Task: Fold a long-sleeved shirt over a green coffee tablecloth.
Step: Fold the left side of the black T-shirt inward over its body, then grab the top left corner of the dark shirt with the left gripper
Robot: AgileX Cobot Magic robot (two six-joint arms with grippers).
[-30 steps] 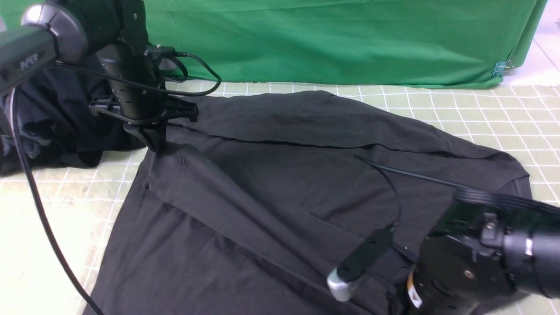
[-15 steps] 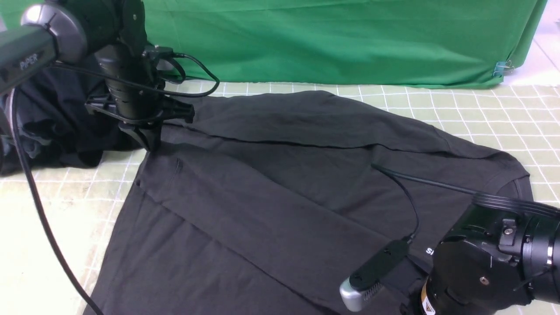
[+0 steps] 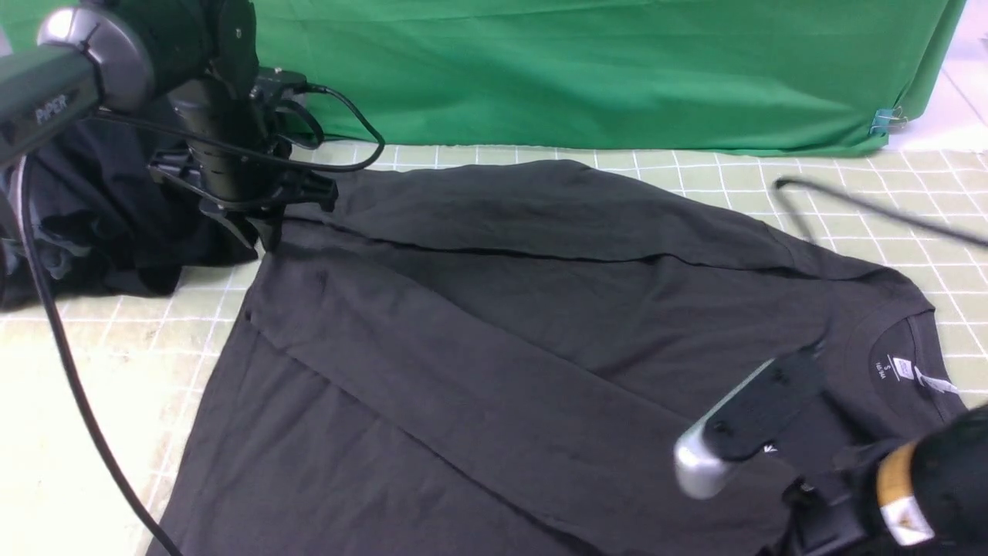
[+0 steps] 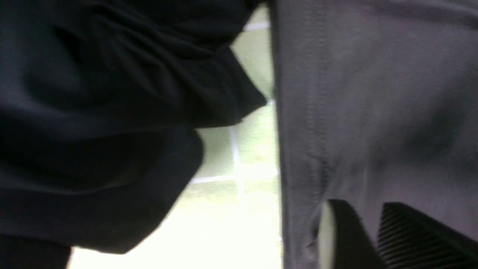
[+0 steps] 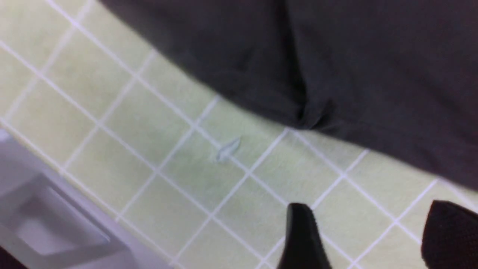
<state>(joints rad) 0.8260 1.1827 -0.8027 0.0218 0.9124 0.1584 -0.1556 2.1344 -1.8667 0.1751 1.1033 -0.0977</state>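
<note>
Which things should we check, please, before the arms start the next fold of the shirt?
1. Right gripper empty: ok, jaws apart over the green coffee tablecloth, nothing between them.
2. Left gripper empty: ok, jaws parted above the long-sleeved shirt.
3. Sleeve flat across the body: ok.
4. Black clothes bundle apart from the shirt: ok, tablecloth shows between them in the left wrist view.
5. Whole shirt on the tablecloth: cannot tell, the near hem leaves the front view.
</note>
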